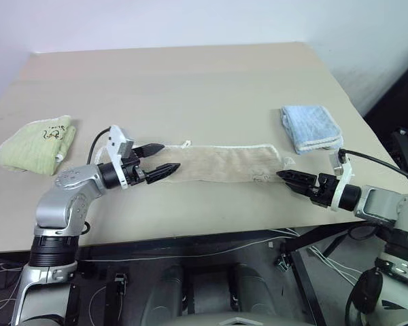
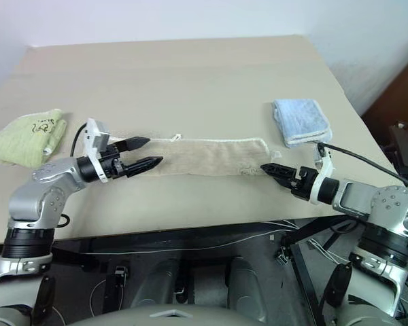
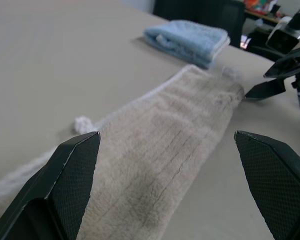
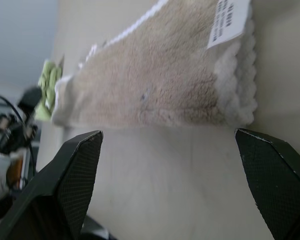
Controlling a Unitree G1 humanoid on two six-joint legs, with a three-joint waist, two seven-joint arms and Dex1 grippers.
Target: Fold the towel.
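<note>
The beige terry-cloth towel with white corded edging (image 1: 221, 165) lies as a long flat strip across the middle of the tan table (image 1: 190, 81), with the left gripper (image 1: 162, 159) at its left end and the right gripper (image 1: 285, 176) at its right end, both with fingers spread wide and holding nothing. To fold it well, I judge each gripper should settle over its own end, pinch the full thickness near the edging, and lift evenly. The ends then meet squarely, away from the folded light blue towel (image 1: 311, 127) at centre right.
</note>
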